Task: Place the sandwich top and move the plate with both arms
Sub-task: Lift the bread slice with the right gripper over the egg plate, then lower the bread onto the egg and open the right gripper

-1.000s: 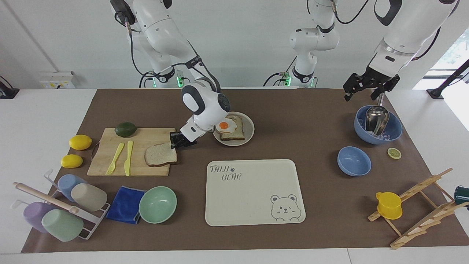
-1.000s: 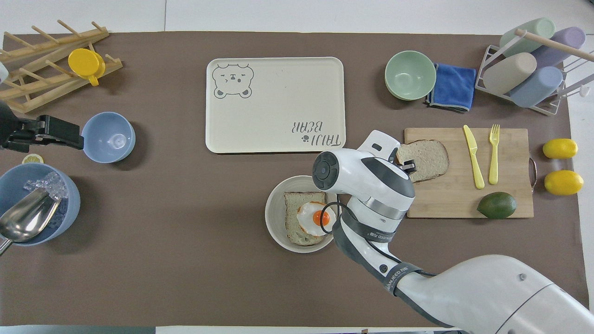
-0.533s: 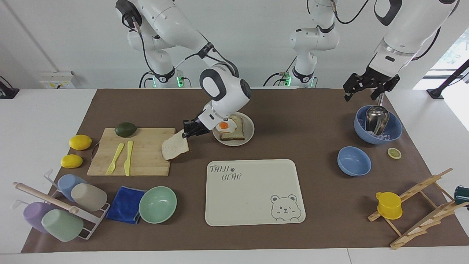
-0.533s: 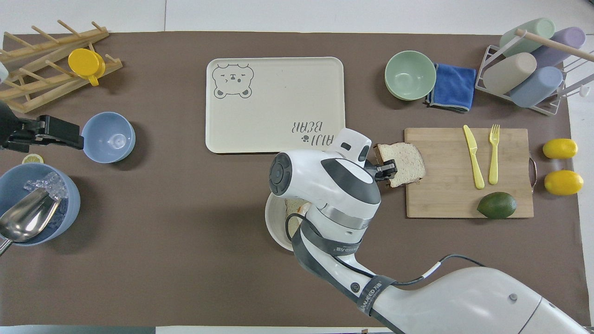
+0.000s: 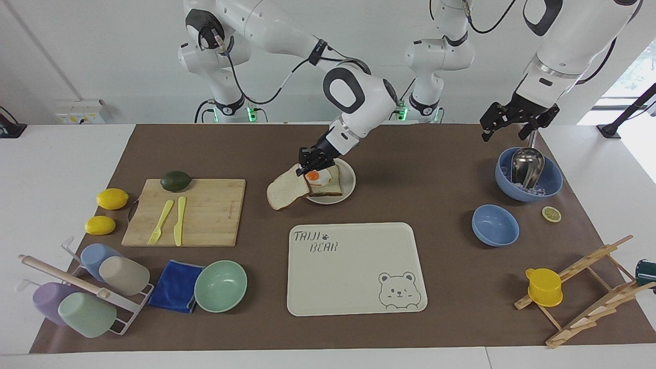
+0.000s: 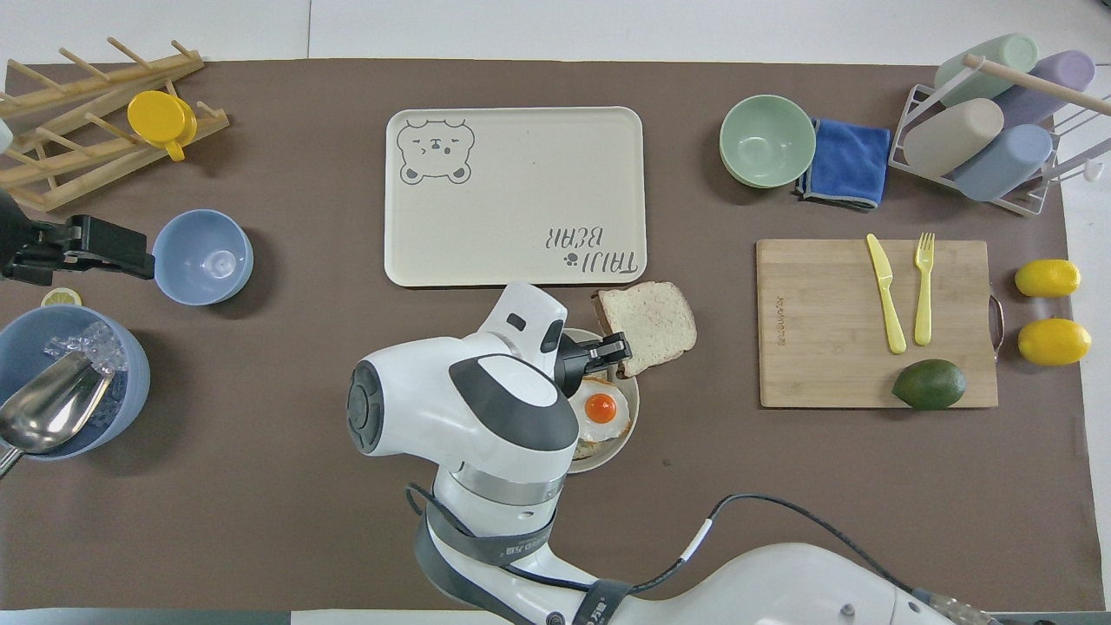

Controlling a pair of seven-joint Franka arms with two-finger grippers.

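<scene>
Right gripper (image 5: 306, 165) pinches the bread (image 5: 286, 193) by one edge at the plate's (image 5: 349, 179) nine o'clock; it could droop, smearing the egg (image 5: 313, 177). Left gripper (image 5: 515, 123) waits open.

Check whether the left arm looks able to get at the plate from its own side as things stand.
Probably not. The left tool hangs open near the empty blue bowl, and the right arm's wrist lies between it and the plate. The right tool, holding the sandwich top, crowds the plate's other edge.

white arms (image 5: 359, 97), black joint caps
</scene>
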